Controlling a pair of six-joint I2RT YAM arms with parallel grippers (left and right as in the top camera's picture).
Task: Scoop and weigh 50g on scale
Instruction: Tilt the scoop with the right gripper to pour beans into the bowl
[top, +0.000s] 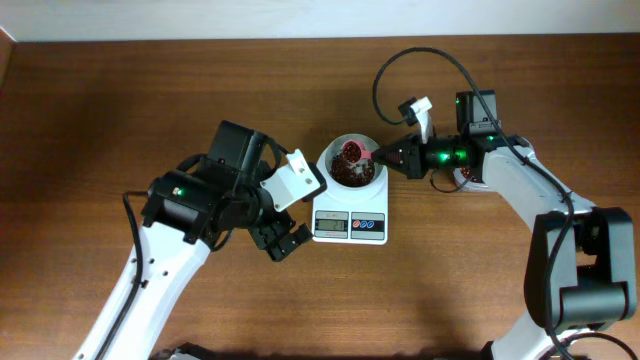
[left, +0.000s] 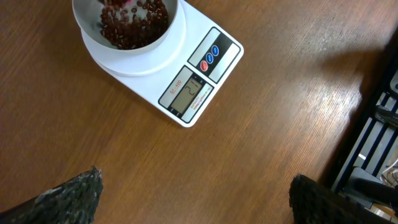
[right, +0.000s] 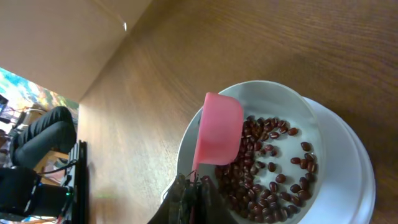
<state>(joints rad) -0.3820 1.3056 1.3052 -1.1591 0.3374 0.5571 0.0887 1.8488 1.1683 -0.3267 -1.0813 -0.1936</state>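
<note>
One pink scoop (right: 219, 127), pinched in your right end effector (top: 388, 155), tips directly above the bowl (right: 273, 93) on the scale (top: 350, 228). Your left end effector (top: 285, 240) sits spread nearby.

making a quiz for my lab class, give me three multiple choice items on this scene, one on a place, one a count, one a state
1. Where is the pink scoop? A) lying beside the scale B) over the bowl on the scale C) in the left gripper
2. How many buttons has the scale? A) one B) five C) three
3. How is the left gripper? A) open, empty B) shut on the bowl C) shut on the scoop
1 B: the right gripper holds it above the red beans. 2 C: one red, two blue. 3 A: fingers wide apart, nothing between.
</note>
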